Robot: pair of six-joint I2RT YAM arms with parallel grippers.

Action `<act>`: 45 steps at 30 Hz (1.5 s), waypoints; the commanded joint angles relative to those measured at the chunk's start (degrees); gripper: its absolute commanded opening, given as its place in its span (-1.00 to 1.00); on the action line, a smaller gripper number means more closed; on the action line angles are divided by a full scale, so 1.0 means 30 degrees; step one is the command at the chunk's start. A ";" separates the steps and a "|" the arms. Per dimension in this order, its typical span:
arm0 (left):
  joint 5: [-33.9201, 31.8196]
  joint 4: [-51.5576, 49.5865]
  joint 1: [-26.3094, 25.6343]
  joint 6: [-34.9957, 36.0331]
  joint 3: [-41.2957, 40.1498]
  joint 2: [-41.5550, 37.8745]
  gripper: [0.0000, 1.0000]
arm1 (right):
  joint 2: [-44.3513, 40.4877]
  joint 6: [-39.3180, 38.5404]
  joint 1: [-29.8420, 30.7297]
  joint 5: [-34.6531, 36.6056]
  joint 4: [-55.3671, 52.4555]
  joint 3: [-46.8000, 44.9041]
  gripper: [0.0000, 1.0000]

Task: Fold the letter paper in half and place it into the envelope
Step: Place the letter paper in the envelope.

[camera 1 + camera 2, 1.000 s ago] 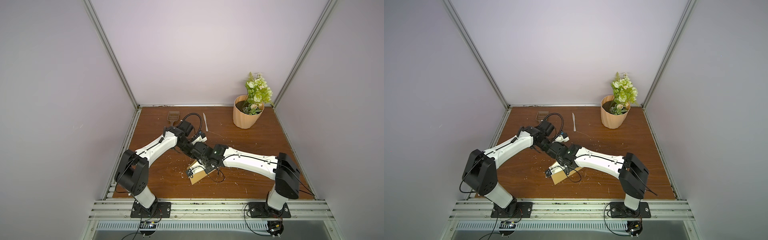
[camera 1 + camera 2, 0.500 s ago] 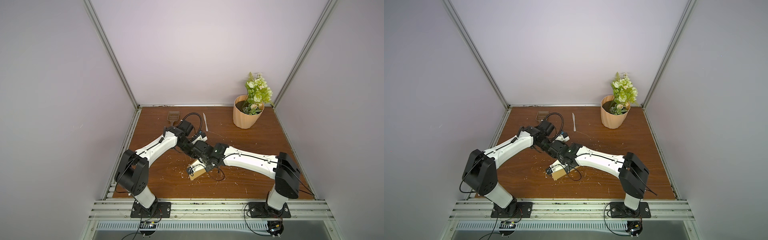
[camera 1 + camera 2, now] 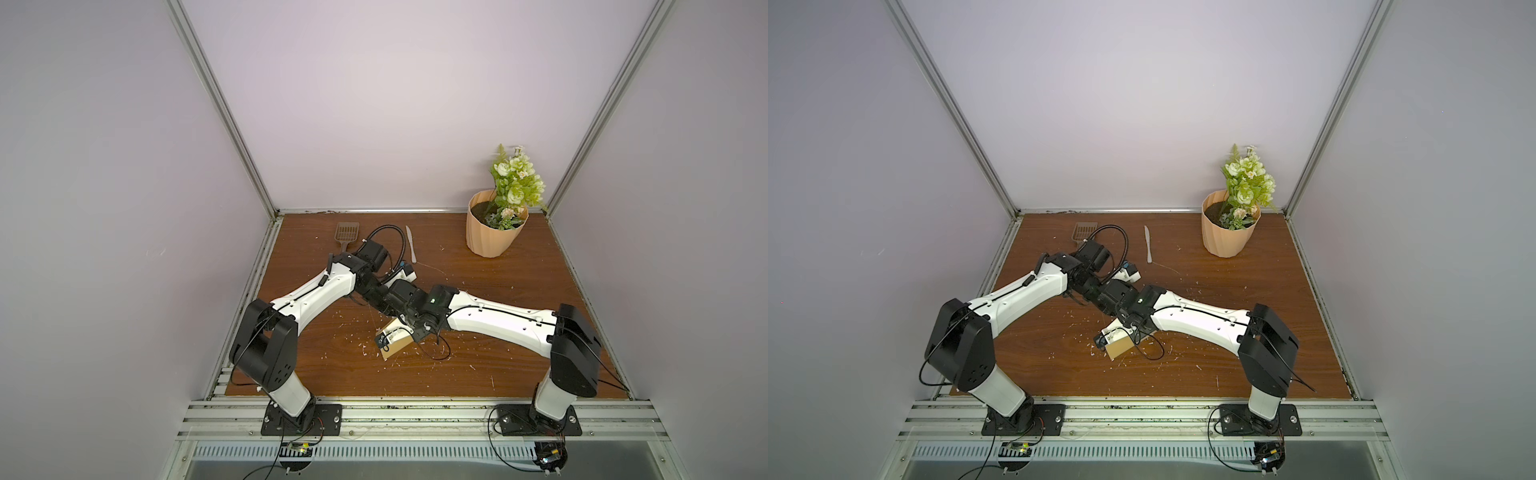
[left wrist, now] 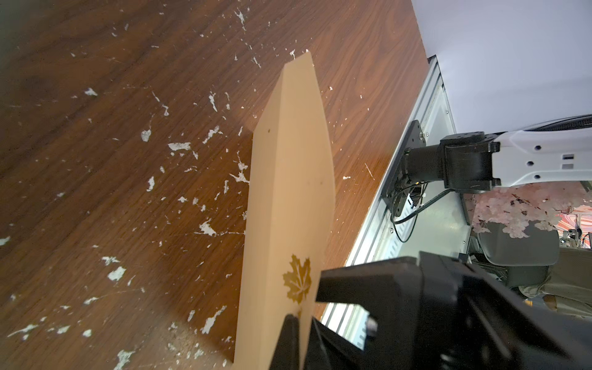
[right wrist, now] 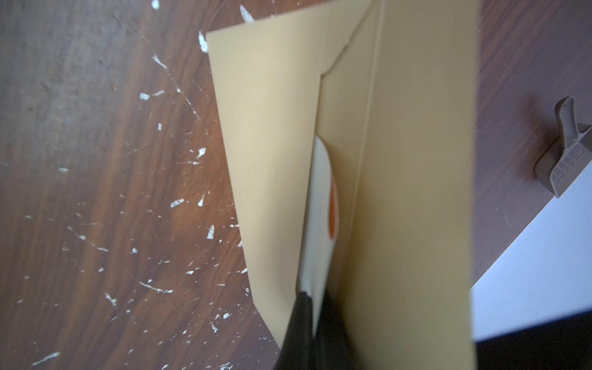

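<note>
Fleck-strewn wooden table (image 3: 492, 357) in a lilac-walled booth: both arms meet at mid-table over the envelope (image 3: 1119, 345). Its edge is pinched by the left gripper (image 4: 302, 323), just beside a gold maple-leaf print (image 4: 298, 283). The right gripper (image 5: 312, 307) is clamped on the pale letter paper (image 5: 320, 192), which is partly tucked into the envelope's open mouth. At far right stand potted flowers (image 3: 492, 235).

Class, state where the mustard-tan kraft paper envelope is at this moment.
In both top views the mustard-tan kraft paper envelope is near the middle of the brown wooden table, pinched by the left claw.
</note>
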 commanded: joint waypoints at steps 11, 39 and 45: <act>0.1100 -0.1351 -0.0459 0.0398 0.0348 0.0453 -0.99 | -0.1069 0.0161 -0.0794 0.1427 -0.1221 0.0932 -1.00; 0.0916 -0.1337 -0.0476 0.0427 0.1025 0.1184 -0.99 | 0.0048 0.0844 0.0582 -0.1025 0.0209 -0.0527 -1.00; 0.0983 -0.1351 -0.0470 0.0452 0.1147 0.1321 -0.99 | 0.0167 0.1053 0.0698 -0.1332 0.0257 -0.0987 -1.00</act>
